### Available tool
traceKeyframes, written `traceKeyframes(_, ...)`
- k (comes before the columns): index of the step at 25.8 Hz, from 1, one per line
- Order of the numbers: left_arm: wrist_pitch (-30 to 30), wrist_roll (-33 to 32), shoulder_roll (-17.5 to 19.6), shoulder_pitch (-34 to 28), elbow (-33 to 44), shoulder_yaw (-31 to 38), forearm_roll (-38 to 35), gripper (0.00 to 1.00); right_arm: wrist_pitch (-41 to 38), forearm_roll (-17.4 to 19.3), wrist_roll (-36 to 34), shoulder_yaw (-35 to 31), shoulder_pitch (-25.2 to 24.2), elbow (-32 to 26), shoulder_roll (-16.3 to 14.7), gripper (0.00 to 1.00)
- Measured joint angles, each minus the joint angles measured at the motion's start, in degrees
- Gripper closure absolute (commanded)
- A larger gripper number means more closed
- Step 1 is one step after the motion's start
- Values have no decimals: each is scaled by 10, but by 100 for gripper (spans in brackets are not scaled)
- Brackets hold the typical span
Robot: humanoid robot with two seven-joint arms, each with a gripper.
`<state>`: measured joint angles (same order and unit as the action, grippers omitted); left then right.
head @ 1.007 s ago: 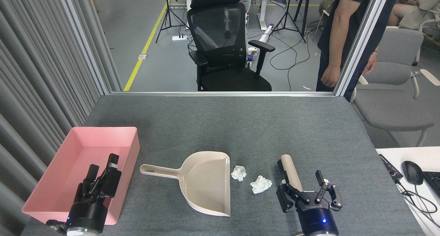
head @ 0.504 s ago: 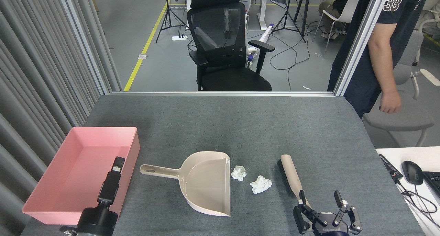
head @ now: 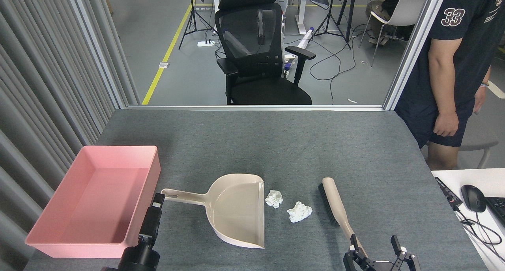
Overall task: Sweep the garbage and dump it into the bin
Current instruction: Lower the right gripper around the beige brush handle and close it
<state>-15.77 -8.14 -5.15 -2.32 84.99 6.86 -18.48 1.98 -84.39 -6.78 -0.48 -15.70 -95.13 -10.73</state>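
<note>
Two crumpled white tissue wads (head: 274, 198) (head: 299, 212) lie on the grey table between the beige dustpan (head: 236, 210) and a beige brush (head: 334, 204) with black bristles. The dustpan's open mouth faces the wads. The pink bin (head: 118, 148) stands at the left, nothing visible inside it. My left gripper (head: 157, 203) is seen edge-on, dark and narrow, its tip right at the end of the dustpan's handle. My right gripper (head: 375, 249) is low at the near edge, open, its left finger beside the end of the brush handle, holding nothing.
A person (head: 453, 66) stands beyond the table's right far corner. A black office chair (head: 260, 58) is behind the far edge. A white desk with a mouse (head: 472, 198) and cables adjoins on the right. Grey curtain folds run along the left.
My right arm drew back toward the near edge. My left gripper shifted right, from over the bin to the dustpan handle's end. My right gripper slid back along the brush handle. The person walked right.
</note>
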Motion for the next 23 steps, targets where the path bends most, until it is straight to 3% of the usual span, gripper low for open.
traceKeyframes(23,-14,22,-2,15,-69,-30,6,1,-13,1,-1,0,4,49,-3,2)
